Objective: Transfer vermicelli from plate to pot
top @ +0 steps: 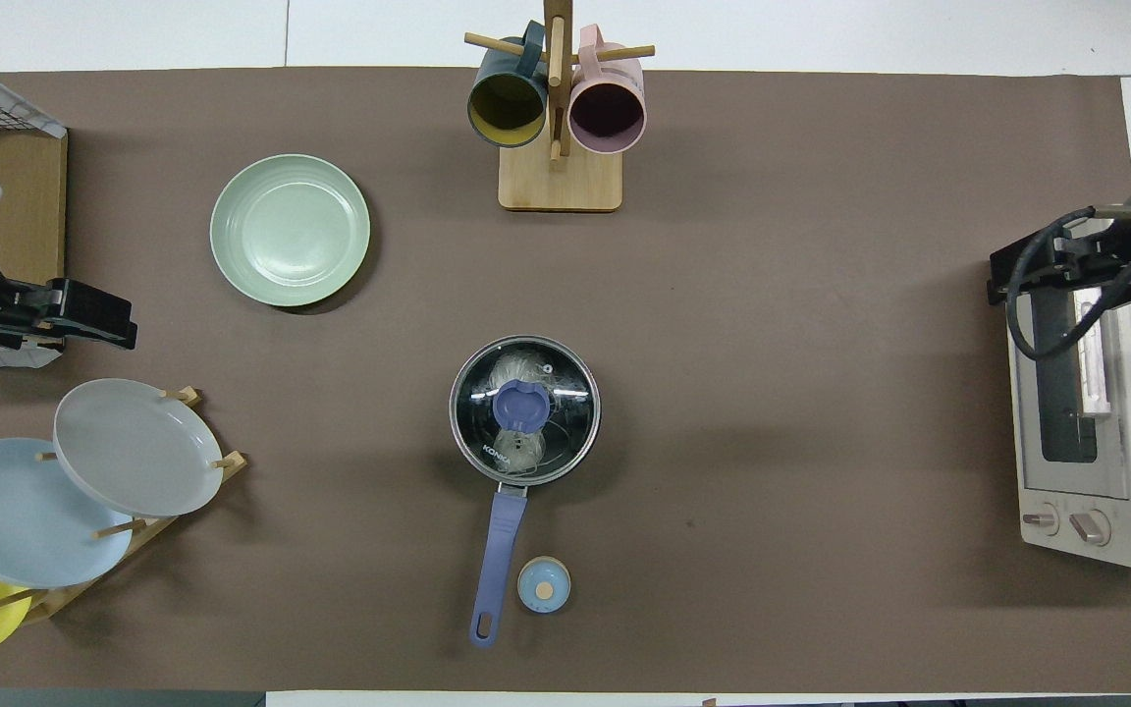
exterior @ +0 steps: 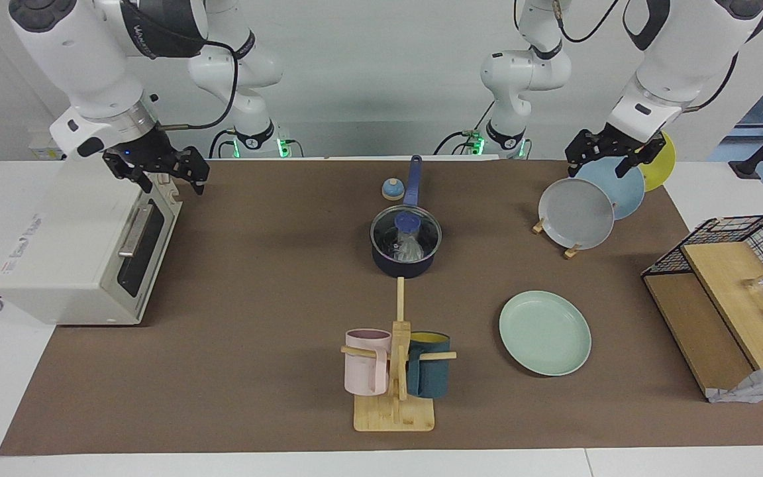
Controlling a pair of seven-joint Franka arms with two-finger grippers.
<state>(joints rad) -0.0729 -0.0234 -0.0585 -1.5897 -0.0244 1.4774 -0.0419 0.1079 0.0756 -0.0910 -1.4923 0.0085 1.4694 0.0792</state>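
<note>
Your right gripper [exterior: 164, 173] is hanging over the toaster oven [exterior: 83, 238], jaws spread and empty. Your left gripper [exterior: 610, 154] is waiting over the plate rack [exterior: 570, 250], jaws likewise parted, while the vermicelli [top: 516, 378] is sitting lidded inside the pot [exterior: 405, 264].

Facing view: high, across the table, looking at both robots; takes in the whole brown mat [exterior: 255, 318].
Overhead view: above the robots' end, looking steeply down and forward.
Shared: the pot [exterior: 405, 246] [top: 524, 410], the plate [exterior: 544, 332] [top: 290, 230], the oven [exterior: 83, 238] [top: 1086, 412] below the right gripper [exterior: 168, 173], and the left gripper [exterior: 605, 156] [top: 84, 316] over the plate rack [exterior: 583, 205].
Relation: half a turn apart.
</note>
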